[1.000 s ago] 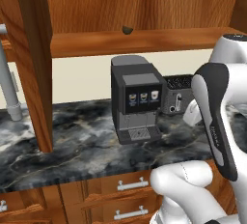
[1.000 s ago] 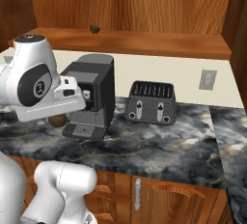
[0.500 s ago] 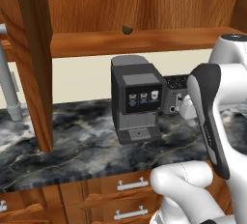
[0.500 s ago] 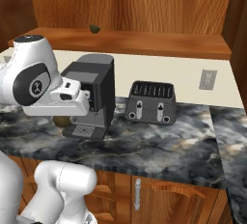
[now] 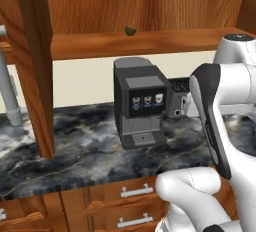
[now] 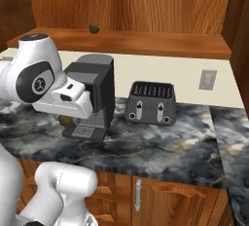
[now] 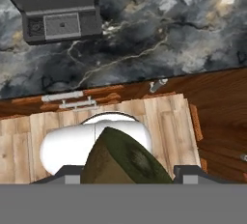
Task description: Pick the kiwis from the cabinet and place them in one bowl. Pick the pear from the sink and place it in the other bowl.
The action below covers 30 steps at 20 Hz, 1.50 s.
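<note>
In my hand view, a dark olive-brown kiwi (image 7: 126, 159) sits clamped between the jaws of my gripper (image 7: 126, 172), held in front of the dark marble worktop (image 7: 159, 30). A second kiwi (image 5: 130, 30) rests on the open cabinet's (image 5: 150, 41) wooden shelf, near its back edge. Below that shelf a black coffee machine (image 6: 92, 96) stands toward the worktop's back edge, with a black toaster (image 6: 151, 103) beside it.

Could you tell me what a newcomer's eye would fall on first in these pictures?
Most likely the dark coffee machine standing on the black marbled counter, with the grey toaster beside it. Next, the hand view's dull olive-brown kiwi, large at the bottom edge between the gripper's fingers, looking down over the counter edge. A second kiwi sits small on the wooden cabinet shelf above the machine.
</note>
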Motion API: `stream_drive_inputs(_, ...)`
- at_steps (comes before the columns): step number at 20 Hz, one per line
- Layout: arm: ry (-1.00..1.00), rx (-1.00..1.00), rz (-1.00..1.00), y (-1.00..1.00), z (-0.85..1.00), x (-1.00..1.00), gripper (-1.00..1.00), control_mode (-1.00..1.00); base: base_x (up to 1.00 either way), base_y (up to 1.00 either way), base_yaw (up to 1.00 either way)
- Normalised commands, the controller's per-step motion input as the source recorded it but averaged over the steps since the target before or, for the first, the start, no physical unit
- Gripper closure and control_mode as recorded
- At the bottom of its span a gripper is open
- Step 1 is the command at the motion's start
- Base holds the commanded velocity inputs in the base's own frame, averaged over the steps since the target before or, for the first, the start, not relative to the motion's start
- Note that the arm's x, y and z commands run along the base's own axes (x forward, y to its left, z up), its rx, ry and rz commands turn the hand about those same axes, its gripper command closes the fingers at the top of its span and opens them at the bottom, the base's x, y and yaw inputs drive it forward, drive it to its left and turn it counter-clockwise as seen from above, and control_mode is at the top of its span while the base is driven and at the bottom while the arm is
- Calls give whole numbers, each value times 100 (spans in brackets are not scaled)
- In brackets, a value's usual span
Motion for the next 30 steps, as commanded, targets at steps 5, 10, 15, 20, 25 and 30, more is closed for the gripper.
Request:
stream_drive_inputs(5,0,0,0,0,0,0,100,100,-95,0,-2)
stream_drive_inputs(10,0,0,0,0,0,0,100,100,-100,0,2)
stream_drive_inputs(15,0,0,0,0,0,0,100,100,-90,30,-35)
stream_drive_inputs(20,0,0,0,0,0,0,100,100,-44,39,-84)
stream_drive_inputs(25,0,0,0,0,0,0,100,100,1,39,-75)
stream_drive_inputs(30,0,0,0,0,0,0,100,100,26,22,-72)
